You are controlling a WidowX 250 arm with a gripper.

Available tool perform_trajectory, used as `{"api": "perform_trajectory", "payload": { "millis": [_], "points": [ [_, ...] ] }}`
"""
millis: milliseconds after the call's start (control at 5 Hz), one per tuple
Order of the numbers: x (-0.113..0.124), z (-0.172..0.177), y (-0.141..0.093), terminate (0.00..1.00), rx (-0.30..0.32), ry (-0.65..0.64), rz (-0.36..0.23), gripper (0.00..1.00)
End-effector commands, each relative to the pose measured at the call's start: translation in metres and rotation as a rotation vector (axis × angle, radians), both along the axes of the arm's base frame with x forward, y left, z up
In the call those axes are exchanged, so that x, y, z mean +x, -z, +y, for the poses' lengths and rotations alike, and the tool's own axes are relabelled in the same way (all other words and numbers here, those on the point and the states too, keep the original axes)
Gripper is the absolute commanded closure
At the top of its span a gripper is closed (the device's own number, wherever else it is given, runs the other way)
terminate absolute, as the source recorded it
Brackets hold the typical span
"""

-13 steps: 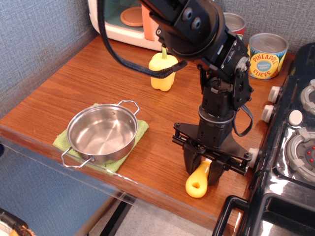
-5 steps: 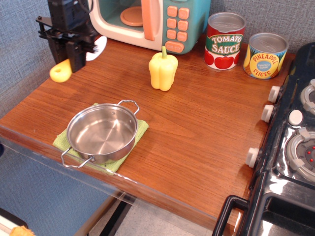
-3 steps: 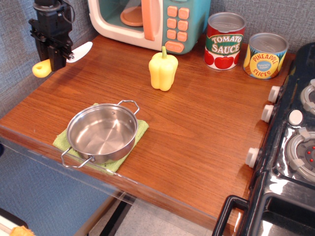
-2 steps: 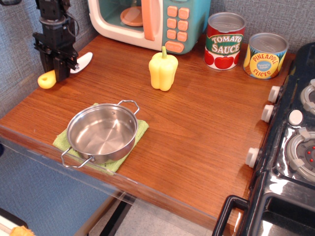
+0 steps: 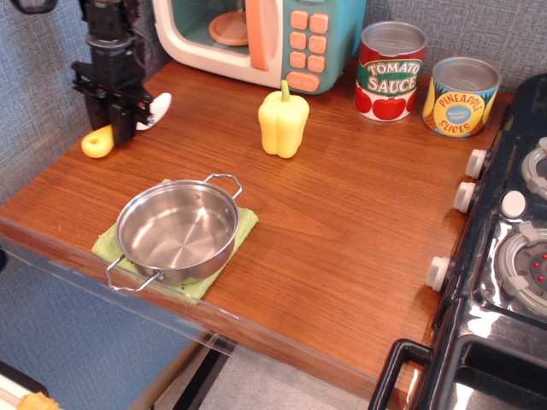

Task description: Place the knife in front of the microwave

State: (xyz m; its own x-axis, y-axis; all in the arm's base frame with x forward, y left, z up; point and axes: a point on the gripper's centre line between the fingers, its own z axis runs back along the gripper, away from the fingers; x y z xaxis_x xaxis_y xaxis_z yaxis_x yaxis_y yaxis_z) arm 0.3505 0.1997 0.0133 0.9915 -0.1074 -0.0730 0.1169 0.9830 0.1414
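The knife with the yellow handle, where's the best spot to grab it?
Best spot is probably the middle, where the chunky yellow handle meets the white blade, coming straight down from above. The knife lies low and flat over the table, so its sides are easiest to pinch from the top. The hand grips it just there, with handle and blade poking out either side.

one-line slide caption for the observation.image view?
Black gripper holds the white-bladed, yellow-handled toy knife low over the wooden counter, left of the teal-fronted toy microwave.
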Motion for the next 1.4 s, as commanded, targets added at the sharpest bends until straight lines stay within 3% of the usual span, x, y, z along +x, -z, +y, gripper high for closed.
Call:
{"api": "perform_trajectory", "payload": {
  "millis": [0, 200, 400, 600, 800, 1000, 1200],
  "points": [
    [0.005, -0.019, -0.016, 0.0, 0.016, 0.046, -0.032, 1.0],
    [0.002, -0.017, -0.014, 0.0, 0.019, -0.033, -0.009, 0.0],
    [0.0, -0.017, -0.016, 0.0, -0.006, -0.057, -0.014, 0.0],
    [-0.005, -0.023, -0.035, 0.0, -0.01, -0.068, -0.046, 0.0],
    [-0.024, -0.034, -0.072, 0.0, -0.019, -0.099, -0.128, 0.0],
    [-0.04, -0.045, -0.088, 0.0, -0.019, -0.117, -0.147, 0.0],
    [-0.048, -0.061, -0.091, 0.0, -0.041, -0.099, -0.139, 0.0]
  ]
}}
